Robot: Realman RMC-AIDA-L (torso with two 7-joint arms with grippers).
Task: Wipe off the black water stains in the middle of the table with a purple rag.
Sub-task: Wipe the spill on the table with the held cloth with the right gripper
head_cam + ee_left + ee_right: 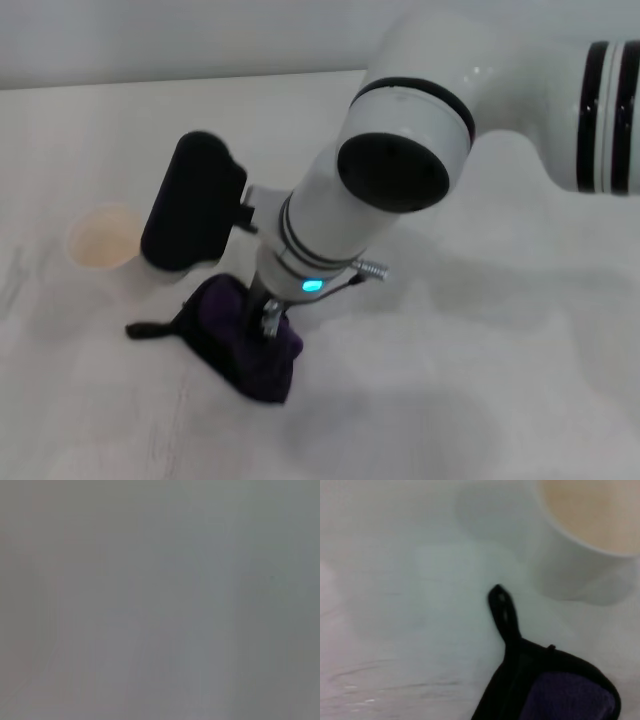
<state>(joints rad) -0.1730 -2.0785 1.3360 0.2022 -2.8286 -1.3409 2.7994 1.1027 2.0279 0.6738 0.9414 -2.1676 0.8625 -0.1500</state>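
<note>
Right gripper [268,318] is pressed down on the bunched purple rag [240,340], near-left on the surface [480,400] by the paper cup [100,238]. Can't tell how the jaws stand. Stain's hidden; looks mid-wipe, so next comes a sweep.

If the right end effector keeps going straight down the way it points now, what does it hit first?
The crumpled purple rag with black edging: the right end effector is already down on it, with the white table just beneath.

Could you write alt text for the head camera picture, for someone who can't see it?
The robot's white right arm reaches down onto a crumpled purple rag with black edging on a white table. A white paper cup stands just beyond it, towards the robot's left.
</note>
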